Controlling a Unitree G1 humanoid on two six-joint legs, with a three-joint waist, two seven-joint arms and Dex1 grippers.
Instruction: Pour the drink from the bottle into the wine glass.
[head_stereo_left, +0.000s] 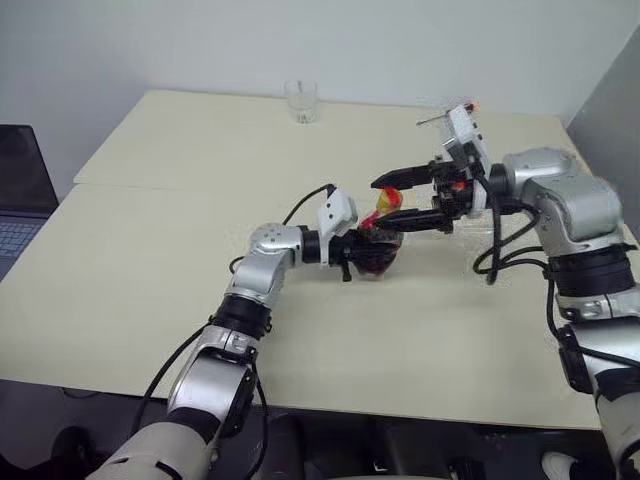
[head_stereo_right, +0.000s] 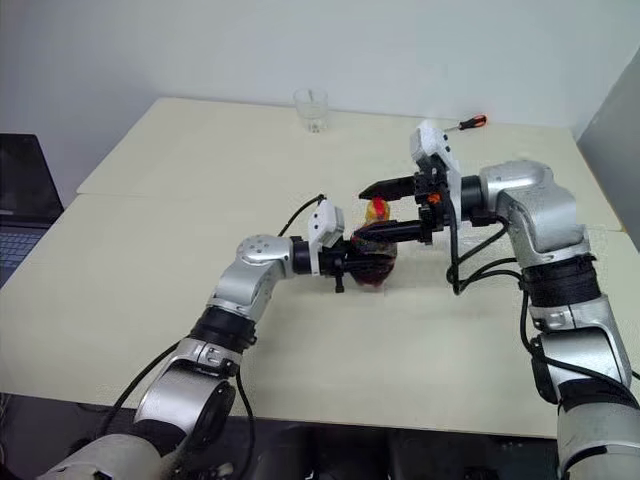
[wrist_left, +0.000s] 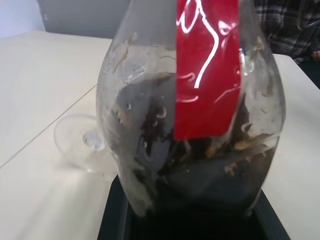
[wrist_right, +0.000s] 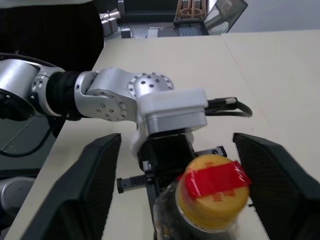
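Currently the left gripper (head_stereo_right: 345, 258) clamps the bottle (head_stereo_right: 374, 262) upright above the table (head_stereo_right: 150, 260), the right gripper (wrist_right: 175, 185) spread around its yellow cap (wrist_right: 215, 192), leaving uncapping and pouring undone.

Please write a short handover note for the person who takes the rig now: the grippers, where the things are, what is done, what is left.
Left gripper: shut on the bottle, upright above the table.
Right gripper: open, its fingers either side of the yellow cap, not touching.
Drink: in the bottle.
Wine glass: its foot rests on the table to the right of the bottle.
Done: bottle held.
Left: remove the cap, which is on, then pour.
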